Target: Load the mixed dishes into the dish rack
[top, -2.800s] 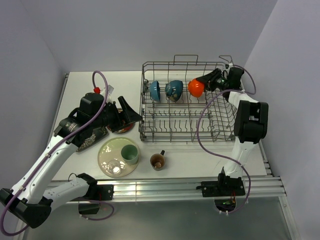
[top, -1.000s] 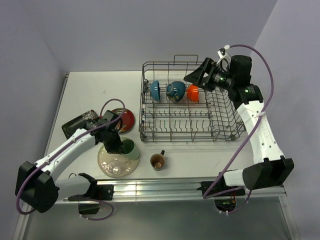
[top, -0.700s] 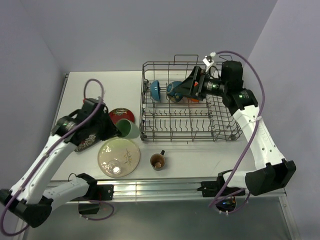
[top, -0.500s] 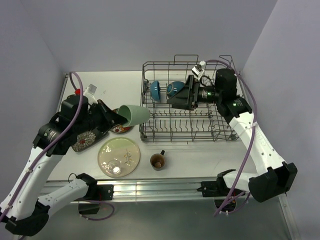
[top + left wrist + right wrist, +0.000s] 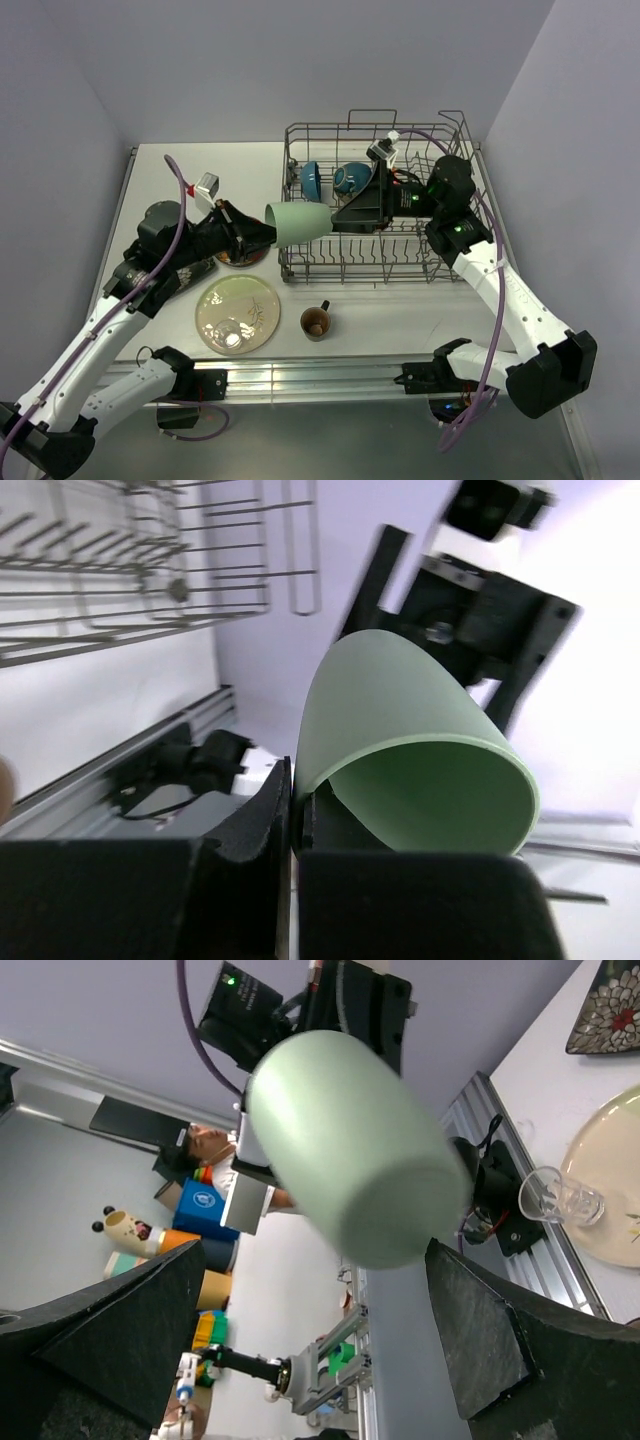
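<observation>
The pale green cup (image 5: 298,222) is a plain, matt, handleless tumbler with a thin wall and a base rounded at its edge. It looks rigid and light, though I cannot tell whether it is ceramic or plastic, so it is best treated as breakable. Its smooth, curved side gives flat pads little to bite on, and I judge it could slip or roll in a loose hold. The surest places to take it are a pinch over the rim or a wide clasp across the body near the base. It is carried off the desk (image 5: 180,170), lying on its side across the 9 o'clock wall of the dish rack (image 5: 440,255), with its base pointing to 3 o'clock. The left end effector (image 5: 293,805) is clamped on the cup's rim, with one finger inside the mouth and one outside. The right end effector (image 5: 350,214) is spread wide and holds nothing. It faces the cup's base from the 3 o'clock side, and its fingers (image 5: 110,1330) lie either side of the cup in its own camera. This reads as a hand-over being lined up. Two blue-inside bowls (image 5: 311,180) stand on edge in the rack's 12 o'clock row. The cream round plate (image 5: 250,300), the clear glass (image 5: 232,336) on it and the small brown mug (image 5: 316,321) wait on the desk towards 6 o'clock.
</observation>
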